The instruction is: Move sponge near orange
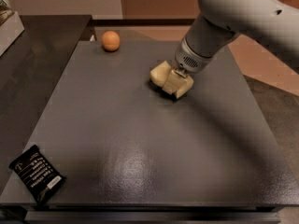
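The sponge (159, 73) is sitting low over the dark table (140, 148), to the right of the orange (110, 40) and nearer the camera than it, well apart from it. Whether it is touching the surface is hard to tell. The gripper (174, 82) is coming down on the sponge from above, and its fingers are pinching the pad's middle, with pale foam showing on either side. The white arm (233, 13) is reaching in from the orange's right. A black packet (37, 174) is lying far from the orange, toward the camera and to its left.
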Motion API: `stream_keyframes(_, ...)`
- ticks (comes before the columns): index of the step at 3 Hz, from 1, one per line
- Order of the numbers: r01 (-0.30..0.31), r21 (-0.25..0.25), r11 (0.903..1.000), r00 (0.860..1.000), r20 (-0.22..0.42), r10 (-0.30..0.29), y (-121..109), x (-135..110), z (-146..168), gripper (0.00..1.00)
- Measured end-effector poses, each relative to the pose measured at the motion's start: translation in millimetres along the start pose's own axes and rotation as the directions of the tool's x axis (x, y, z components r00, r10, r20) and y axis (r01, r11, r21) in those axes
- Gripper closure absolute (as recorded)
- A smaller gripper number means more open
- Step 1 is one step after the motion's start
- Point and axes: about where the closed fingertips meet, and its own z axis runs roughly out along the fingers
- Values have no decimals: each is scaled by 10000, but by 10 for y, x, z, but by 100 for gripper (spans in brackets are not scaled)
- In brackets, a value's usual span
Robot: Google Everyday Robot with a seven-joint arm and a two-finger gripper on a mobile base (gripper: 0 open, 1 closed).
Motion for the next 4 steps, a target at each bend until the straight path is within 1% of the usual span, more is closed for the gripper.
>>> stream_keyframes(1,-82,215,9997,9999,87,80,-204,-168,131,100)
stream_keyframes(2,-9,372,9993,10000,76,6,-427,-346,243,100)
stream_keyframes(3,165,485,9987,9998,48,-168,-628,-543,354,100)
stream_keyframes(4,431,459,9980,9991,40,-433,-790,-760,489,100)
